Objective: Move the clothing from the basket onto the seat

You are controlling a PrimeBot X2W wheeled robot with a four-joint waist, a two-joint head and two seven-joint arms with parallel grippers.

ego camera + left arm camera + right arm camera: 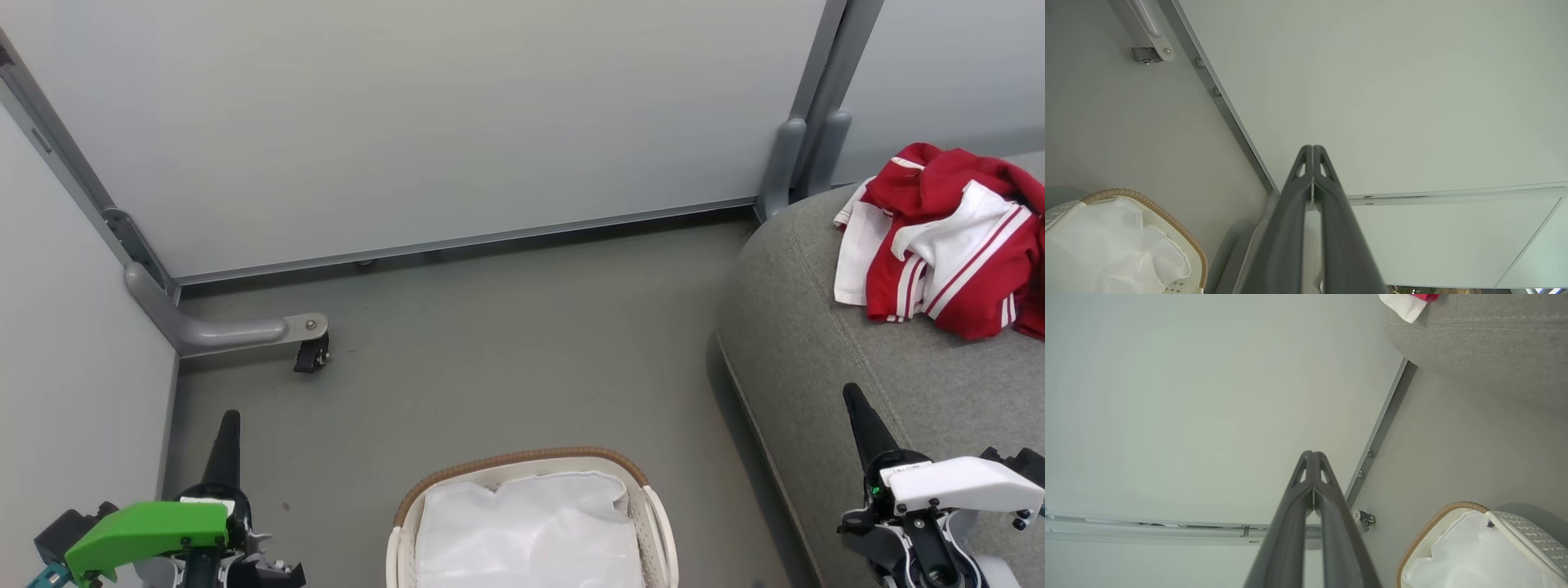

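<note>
The red clothing (947, 237) with white stripes lies crumpled on the grey seat (808, 343) at the right; a corner of it (1406, 304) peeks into the right wrist view. The basket (522, 464) stands on the floor at bottom centre, holding its white liner (531, 531). The basket's rim shows in the left wrist view (1163, 214) and the right wrist view (1437, 518). My left gripper (230, 416) is shut and empty, left of the basket. My right gripper (851, 392) is shut and empty over the seat's front edge. Both finger pairs (1312, 149) (1312, 453) are pressed together.
Grey partition panels (408, 122) close off the back and left. A panel foot with a castor (310, 347) juts onto the grey floor (506, 343) at the left. Open floor lies between the basket and the panels.
</note>
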